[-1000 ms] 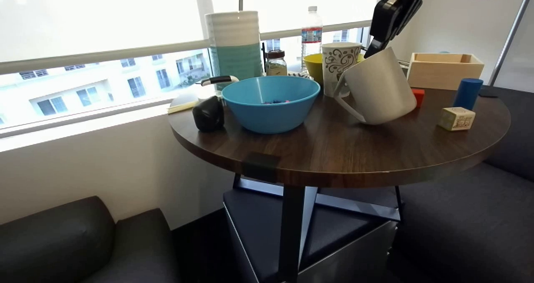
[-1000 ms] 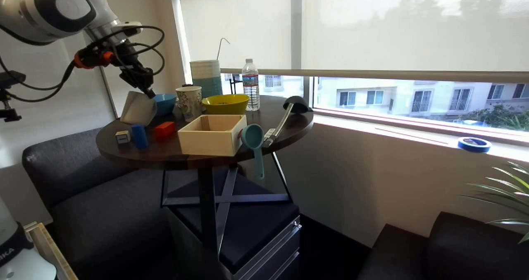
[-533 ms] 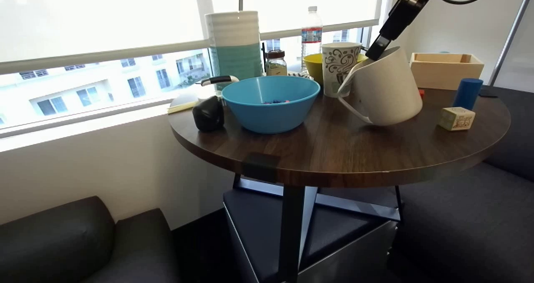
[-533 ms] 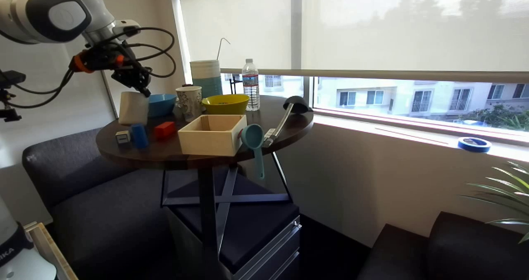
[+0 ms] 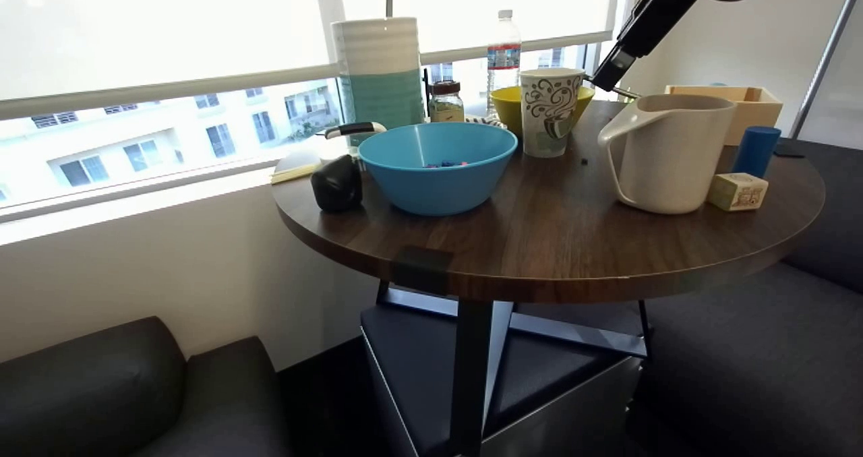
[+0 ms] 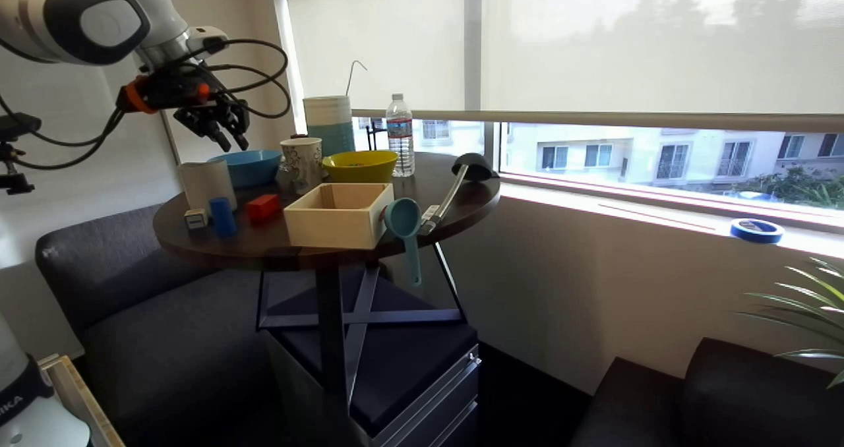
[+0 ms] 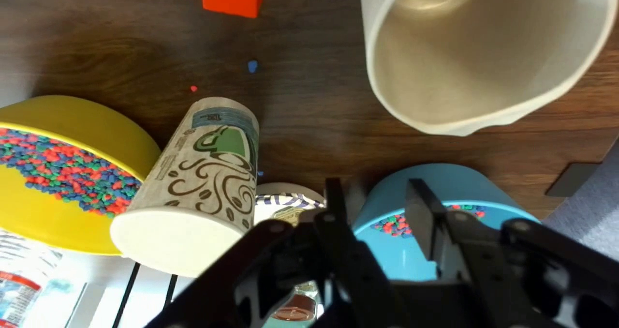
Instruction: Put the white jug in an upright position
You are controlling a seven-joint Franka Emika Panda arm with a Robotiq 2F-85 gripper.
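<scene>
The white jug (image 5: 674,157) stands upright on the round brown table, mouth up, its handle toward the blue bowl (image 5: 438,167). It shows upright in an exterior view (image 6: 208,186) as well. In the wrist view the jug (image 7: 454,52) is at the upper right, cut off by the top edge, and I look into its empty inside. My gripper (image 7: 375,187) is open with nothing between its fingers. In an exterior view the gripper (image 6: 234,144) hangs above the jug's rim level, apart from it, on the side toward the patterned paper cup (image 6: 302,163).
A small block (image 5: 738,192) and a blue cylinder (image 5: 755,150) stand close beside the jug. A red block (image 6: 262,208), a wooden box (image 6: 336,226) and a yellow bowl (image 6: 359,165) are nearby. A water bottle (image 6: 399,137) and a tall white-and-teal container (image 5: 381,73) stand by the window.
The jug was tilted at the gripper's fingers; it has come away from them, shifted toward the small block and now stands upright. The gripper has opened and risen slightly.
</scene>
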